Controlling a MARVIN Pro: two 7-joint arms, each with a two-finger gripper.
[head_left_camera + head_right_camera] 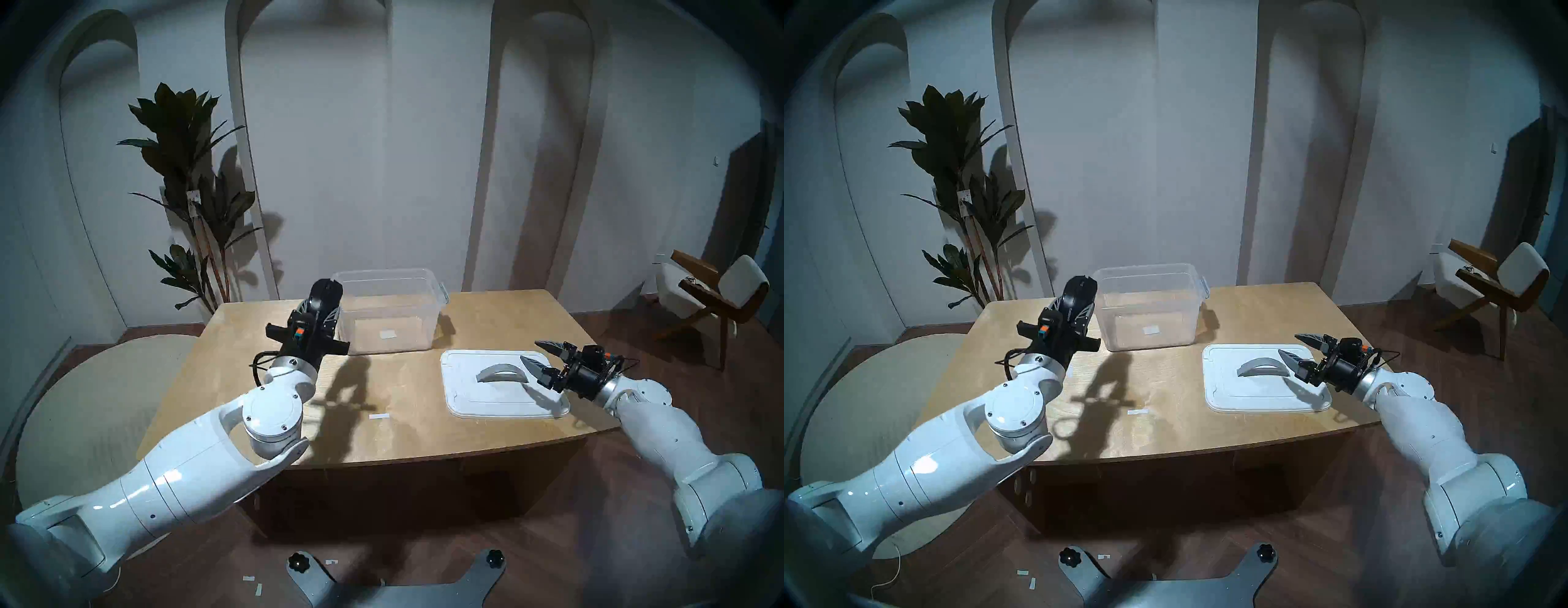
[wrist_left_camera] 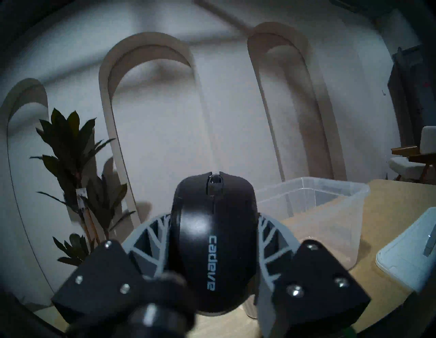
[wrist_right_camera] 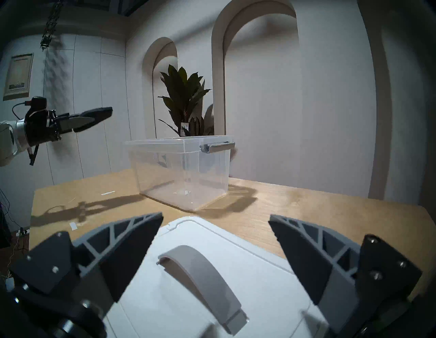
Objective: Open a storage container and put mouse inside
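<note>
The clear plastic storage container (image 1: 388, 314) stands open at the far middle of the wooden table (image 1: 424, 429); it also shows in the right wrist view (image 3: 181, 172). Its white lid (image 1: 488, 401) with a grey arched handle (image 1: 500, 373) lies flat on the table to the right. My left gripper (image 1: 324, 303) is shut on the black mouse (image 1: 324, 291), also in the left wrist view (image 2: 212, 236), and holds it raised just left of the tub's left rim. My right gripper (image 1: 530, 351) is open and empty, just above the lid's right part, near the handle (image 3: 203, 278).
A small white tape strip (image 1: 379, 416) lies on the table's front middle. A tall potted plant (image 1: 191, 191) stands behind the table's left corner. A wooden chair (image 1: 712, 297) is at the far right. A round beige surface (image 1: 93, 403) is at the left.
</note>
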